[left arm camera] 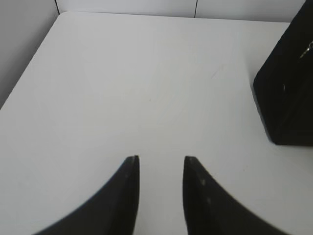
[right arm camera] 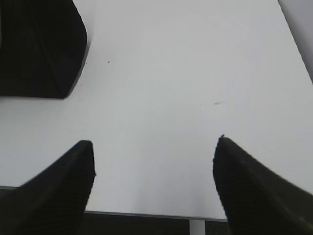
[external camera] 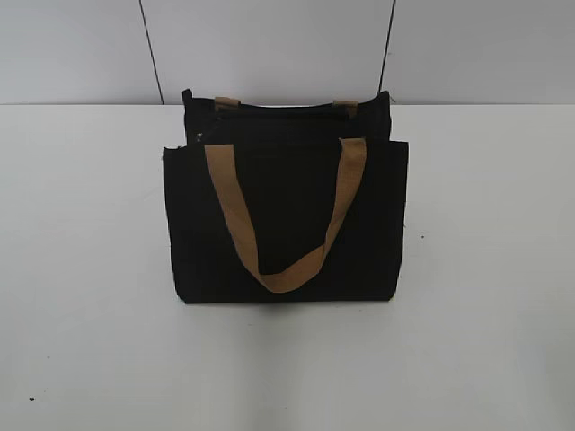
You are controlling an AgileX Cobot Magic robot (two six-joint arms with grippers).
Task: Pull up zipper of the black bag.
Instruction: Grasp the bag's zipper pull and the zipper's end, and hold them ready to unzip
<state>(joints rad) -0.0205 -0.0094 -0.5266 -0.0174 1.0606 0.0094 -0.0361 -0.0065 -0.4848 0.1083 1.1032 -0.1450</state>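
Note:
The black bag stands upright in the middle of the white table, with a tan handle hanging down its front panel. A small silver zipper pull shows at the bag's top left end. It appears as a glint in the left wrist view. My left gripper is open and empty over bare table, left of the bag's end. My right gripper is wide open and empty near the table's front edge, right of the bag. Neither gripper shows in the exterior view.
The white table runs back to a grey panelled wall. Its left edge shows in the left wrist view. Its front edge shows in the right wrist view. Tan strap tabs sit on the bag's top.

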